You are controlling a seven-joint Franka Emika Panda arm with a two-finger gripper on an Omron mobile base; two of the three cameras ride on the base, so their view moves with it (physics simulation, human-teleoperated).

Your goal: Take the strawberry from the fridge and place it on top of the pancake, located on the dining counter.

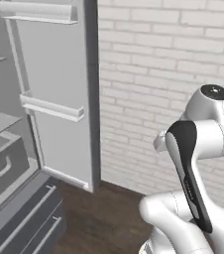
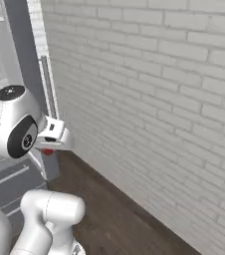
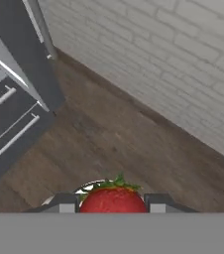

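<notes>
One strawberry (image 3: 113, 199) found clamped between the two dark fingertips (image 3: 64, 203) of the gripper (image 3: 112, 204), at 6 o'clock in the hand view, green calyx turned toward 12. Jaws narrowed onto the berry's flanks, one tip at 9 o'clock of it, the other at 3. Carried in the air over brown wood floor (image 3: 109, 134), clear of the fridge (image 3: 15, 99).

Judged light and soft, with a thin skin easily bruised; likely slick where pressed hard. Best held across the widest part of the body, as appears here, with gentle pressure only; calyx judged too flimsy to bear a hold. Risk noted of slipping or rolling once released onto a pancake.

Hand view: berry and grip shown plainly, with the fridge's lower drawers (image 3: 5, 124) at 9 to 10 o'clock and the brick wall (image 3: 158, 64) from 12 to 3.

Right base view: only a small red speck (image 2: 47, 151) seen beneath the white wrist (image 2: 52, 132), at about 9 o'clock; fingers not resolved there. Also shown, the long silver door handle (image 2: 49, 84) at 10 o'clock.

Left base view: open fridge door with its inner door bins (image 1: 52, 106) at 9 to 11 o'clock, drawers at 7, arm (image 1: 193, 173) at 4 to 5.
</notes>
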